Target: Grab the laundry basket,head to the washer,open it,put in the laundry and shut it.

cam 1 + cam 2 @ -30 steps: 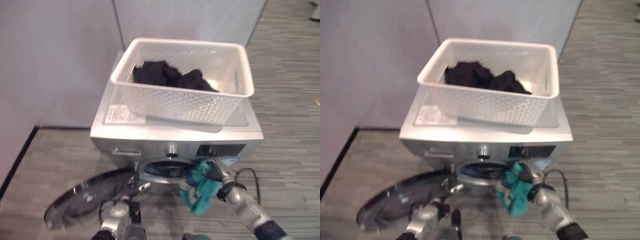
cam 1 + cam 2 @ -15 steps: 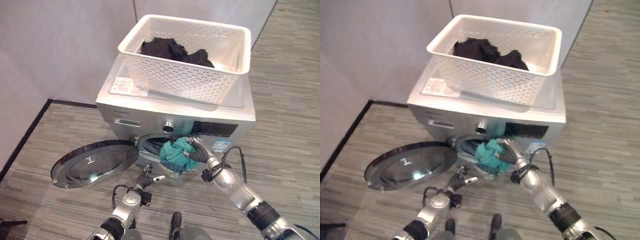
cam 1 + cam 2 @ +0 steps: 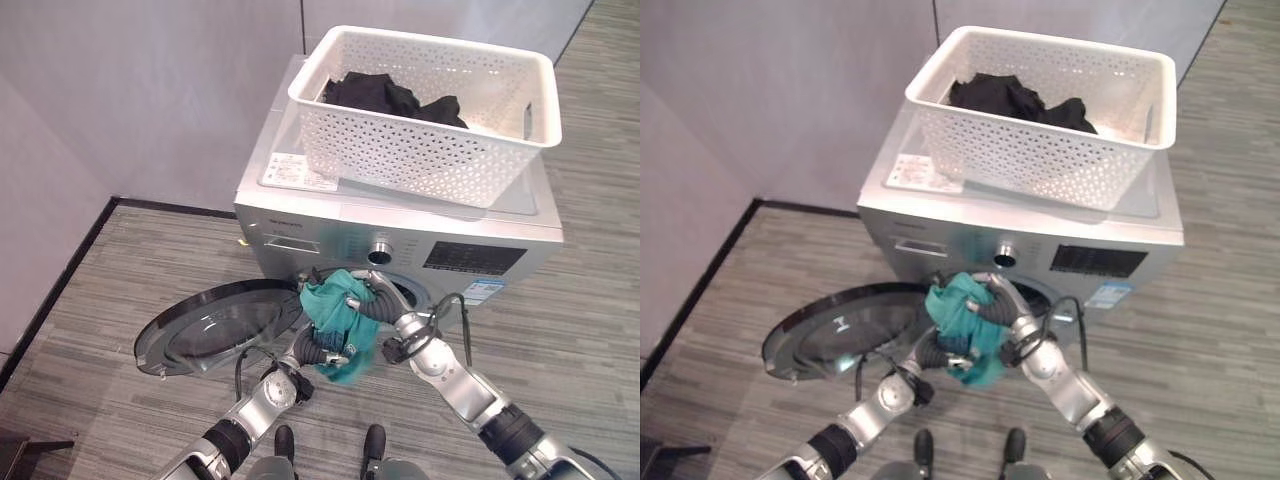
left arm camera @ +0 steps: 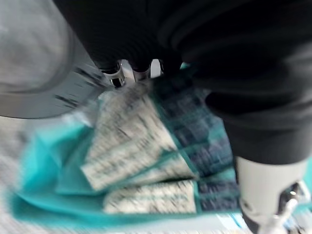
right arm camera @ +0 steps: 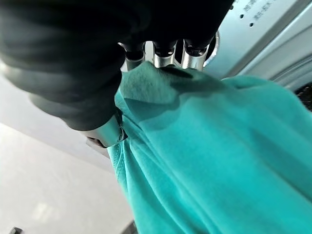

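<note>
Washer [image 3: 330, 215], centre of frame: silver-grey metal-look casing, smooth, satin sheen; dark glossy control panel [image 3: 474, 257] at centre right. Door [image 3: 215, 325], lower left: glossy dark glass w/ reflections. Laundry basket [image 3: 420, 160], upper centre: white perforated plastic, matt. Black laundry [image 3: 385, 95] inside: soft matt cloth. Teal garment [image 3: 335, 325], lower centre: matt creased cloth. Floor [image 3: 90, 300]: grey striped, rough-looking, matt.

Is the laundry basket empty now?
No, the white laundry basket on top of the washer holds dark clothes.
</note>
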`<state>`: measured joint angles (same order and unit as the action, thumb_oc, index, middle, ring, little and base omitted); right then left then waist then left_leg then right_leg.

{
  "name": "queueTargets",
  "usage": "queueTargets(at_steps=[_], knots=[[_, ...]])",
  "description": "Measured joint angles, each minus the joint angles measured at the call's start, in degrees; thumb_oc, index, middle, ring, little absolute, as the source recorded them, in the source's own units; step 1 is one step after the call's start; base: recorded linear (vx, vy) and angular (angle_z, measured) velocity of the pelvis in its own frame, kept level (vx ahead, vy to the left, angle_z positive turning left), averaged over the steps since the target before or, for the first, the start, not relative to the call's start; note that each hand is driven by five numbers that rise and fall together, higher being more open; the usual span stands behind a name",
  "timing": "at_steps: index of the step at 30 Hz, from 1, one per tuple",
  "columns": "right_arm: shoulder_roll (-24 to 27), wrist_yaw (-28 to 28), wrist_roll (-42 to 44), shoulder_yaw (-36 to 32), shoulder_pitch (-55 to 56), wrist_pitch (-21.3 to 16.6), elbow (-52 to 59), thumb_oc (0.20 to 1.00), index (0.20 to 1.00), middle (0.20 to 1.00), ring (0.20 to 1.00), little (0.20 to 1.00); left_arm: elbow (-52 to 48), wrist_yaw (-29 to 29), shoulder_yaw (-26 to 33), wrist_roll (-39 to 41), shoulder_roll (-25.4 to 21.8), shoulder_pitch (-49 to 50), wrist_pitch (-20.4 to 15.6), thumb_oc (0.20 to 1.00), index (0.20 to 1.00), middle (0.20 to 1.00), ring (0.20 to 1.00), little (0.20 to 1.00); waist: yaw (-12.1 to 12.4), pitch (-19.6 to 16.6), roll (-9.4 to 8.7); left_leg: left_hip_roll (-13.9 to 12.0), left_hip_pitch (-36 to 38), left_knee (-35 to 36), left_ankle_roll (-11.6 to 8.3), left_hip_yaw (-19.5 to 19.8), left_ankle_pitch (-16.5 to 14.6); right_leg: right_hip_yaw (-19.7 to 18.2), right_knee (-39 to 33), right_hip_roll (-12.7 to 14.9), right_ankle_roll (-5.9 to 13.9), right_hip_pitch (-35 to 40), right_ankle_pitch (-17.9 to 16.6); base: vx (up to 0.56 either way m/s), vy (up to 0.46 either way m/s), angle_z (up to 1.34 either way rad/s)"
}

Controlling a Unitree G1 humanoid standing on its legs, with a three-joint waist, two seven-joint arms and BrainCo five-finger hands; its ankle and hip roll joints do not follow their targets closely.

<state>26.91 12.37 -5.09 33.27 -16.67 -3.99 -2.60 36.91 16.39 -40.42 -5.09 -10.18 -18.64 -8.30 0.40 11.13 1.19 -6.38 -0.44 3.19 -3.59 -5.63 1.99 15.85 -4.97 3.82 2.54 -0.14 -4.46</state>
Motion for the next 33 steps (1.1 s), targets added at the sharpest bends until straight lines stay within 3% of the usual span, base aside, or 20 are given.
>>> queueTargets(at_steps=[8, 19, 24, 25, 27, 28, 33], knots=[[0.21, 0.93, 6.63, 0.34, -3.72, -2.56, 2.38, 0.2, 0.2, 0.2, 0.2, 0.2, -1.6, 1.37, -2.08, -2.78, -0.73, -5.92, -1.98, 1.0, 1.0, 1.0, 1.0, 1.0, -1.25, 0.36, -1.56, -0.14, -0.43, 0.93, -0.48, -0.92, 0.31, -1.32, -0.01, -0.16, 0.09, -1.59, -0.32, -0.06, 0.027, -0.09], [0.01, 3.83, 8.0, 1.01, -8.72, -2.56, 2.48, 0.2, 0.2, 0.2, 0.2, 0.2, -2.05, 3.6, -3.17, 1.0, -0.09, -9.39, -2.92, 1.0, 1.0, 1.0, 1.0, 1.0, -1.42, 2.91, -5.9, -0.22, -3.65, 1.07, -0.47, -2.7, 0.74, -2.9, 0.01, -0.4, -0.15, -5.95, -1.14, -0.06, 0.0, -0.08], [-0.65, 5.02, 9.98, 2.28, -9.33, -2.54, 2.42, 0.2, 0.2, 0.2, 0.2, 0.2, -1.92, 5.8, -1.55, 5.26, 1.44, -9.97, -2.88, 1.0, 1.0, 1.0, 1.0, 1.0, -1.46, 3.95, -6.1, -0.31, -3.58, 1.14, -0.48, -2.85, 0.73, -2.91, 0.01, -0.48, -0.17, -5.95, -1.17, 0.0, -0.002, -0.01], [-0.68, 5.02, 10.08, 2.36, -9.56, -2.54, 2.43, 0.2, 0.2, 0.2, 0.2, 0.2, -1.93, 6.02, -1.12, 5.55, 1.52, -10.13, -2.88, 0.953, 0.953, 0.953, 0.953, 0.953, -1.47, 4.24, -6.15, -0.33, -3.56, 1.13, -0.48, -2.87, 0.73, -2.94, 0.02, -0.51, -0.18, -5.95, -1.17, 0.0, 0.0, 0.0], [-0.73, 4.98, 10.63, 2.41, -9.65, -2.54, 2.43, 0.2, 0.2, 0.2, 0.2, 0.2, -1.93, 6.49, -0.8, 7.41, 1.45, -10.34, -2.88, 0.953, 0.953, 0.953, 0.953, 0.953, -1.46, 4.47, -6.21, -0.39, -3.58, 1.14, -0.48, -2.87, 0.73, -3.05, 0.01, -0.58, -0.24, -5.97, -1.21, 0.0, 0.0, 0.0], [-0.81, 4.96, 11.2, 2.48, -9.67, -2.54, 2.44, 0.2, 0.2, 0.2, 0.2, 0.2, -1.94, 7.2, -0.53, 8.72, 1.46, -10.33, -2.9, 0.2, 0.2, 0.2, 0.2, 0.2, -1.45, 4.47, -6.22, -0.43, -3.54, 1.15, -0.49, -2.93, 0.72, -3.16, 0.01, -0.63, -0.24, -5.96, -1.21, 0.0, 0.0, 0.0], [-0.95, 4.52, 11.9, 4.82, -10.16, -2.54, 2.43, 0.2, 0.2, 0.2, 0.2, 0.2, -1.93, 7.65, 1.68, 13.49, 1.45, -10.3, -3.17, 0.2, 0.2, 0.2, 0.2, 0.2, -1.38, 4.65, -6.55, -0.72, -3.48, 1.13, -0.5, -3.02, 0.72, -3.41, 0.01, -0.95, -0.39, -5.97, -1.32, 0.0, 0.0, -0.01]])
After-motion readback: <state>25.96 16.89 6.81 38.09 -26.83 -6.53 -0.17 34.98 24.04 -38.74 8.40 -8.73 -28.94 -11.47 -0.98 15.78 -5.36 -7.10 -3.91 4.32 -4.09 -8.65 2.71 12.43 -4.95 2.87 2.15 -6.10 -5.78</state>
